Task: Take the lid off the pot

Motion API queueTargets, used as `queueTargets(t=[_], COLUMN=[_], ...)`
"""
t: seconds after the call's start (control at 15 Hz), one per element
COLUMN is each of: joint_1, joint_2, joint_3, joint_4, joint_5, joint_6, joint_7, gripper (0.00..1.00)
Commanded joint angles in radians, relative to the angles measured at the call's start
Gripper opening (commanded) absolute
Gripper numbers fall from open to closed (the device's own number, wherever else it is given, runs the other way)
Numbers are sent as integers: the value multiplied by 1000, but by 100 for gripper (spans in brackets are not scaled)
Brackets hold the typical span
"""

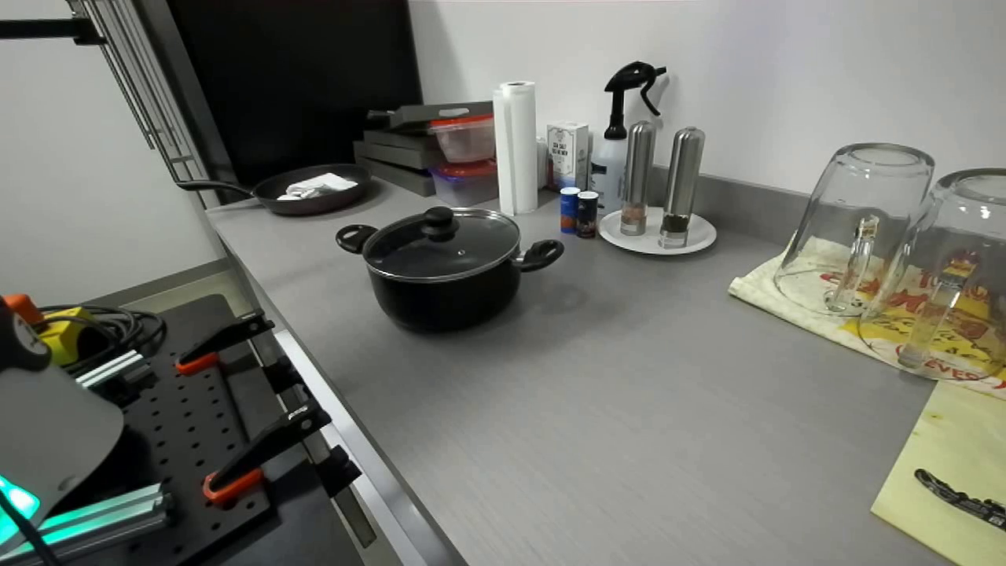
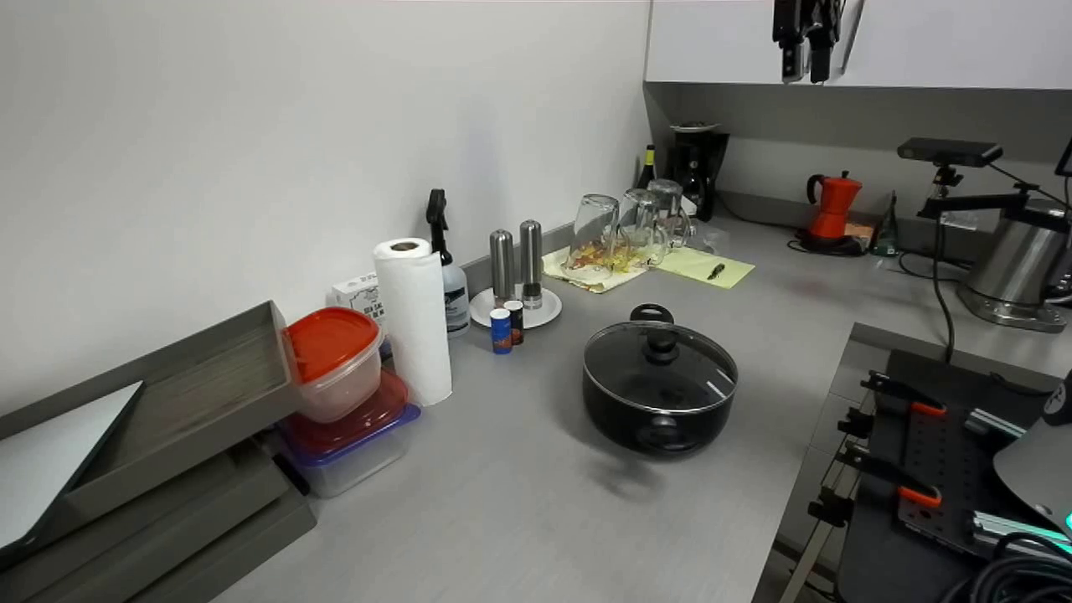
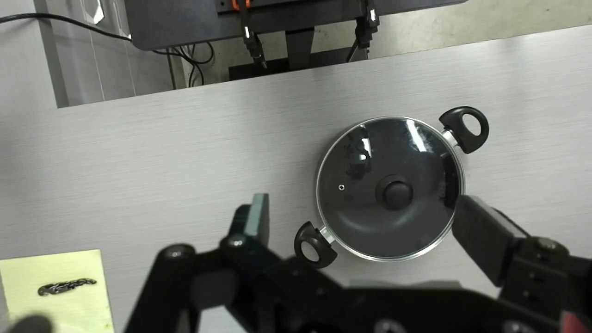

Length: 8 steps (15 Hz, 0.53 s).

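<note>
Writing: white box [image 1: 567,157] beyond the pot [image 1: 448,299], between its 1 and 2 o'clock in an exterior view, reads "SEA SALT". Spray bottle [image 1: 609,167] beside it, label too small to read. Printed cloth [image 1: 762,279] under upturned glass mugs [image 1: 860,189], pot's 3 o'clock: red lettering, "EVES" legible.

Lid [image 1: 475,236] seated flat on the pot, knob [image 1: 438,218] uppermost; pot upright on grey counter [image 1: 629,393]. Wrist view: pot just past 3 o'clock of centre. Long axis, through both loop handles [image 3: 457,132], runs 2 to 8 o'clock. Lid's small vent ring [image 3: 341,187] at the knob's 9 o'clock.

Gripper [image 3: 363,208]: jaws spread wide, seen from the wrist. In an exterior view it hangs high at the pot's 1 o'clock, well apart.

Single-view finds: dark skillet [image 1: 306,207], something white and crumpled in it, pot's 10 o'clock, in an exterior view. Red moka pot [image 2: 835,205], between 1 and 2, and black coffee maker [image 2: 697,159], 12 o'clock, likewise in an exterior view.
</note>
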Motion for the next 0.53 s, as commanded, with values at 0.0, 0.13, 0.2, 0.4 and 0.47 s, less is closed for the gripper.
queueTargets(t=[0.0, 0.13, 0.2, 0.4, 0.47], joint_1=[7, 10, 13, 22, 25], joint_2=[23, 44, 57, 96, 110], joint_3=[4, 10, 11, 24, 29], joint_4=[-6, -18, -24, -59, -72], joint_5=[0, -1, 6, 2, -2], joint_6=[23, 62, 81, 183, 223], joint_7=[4, 14, 8, 23, 30], gripper=[100, 100, 100, 100, 100])
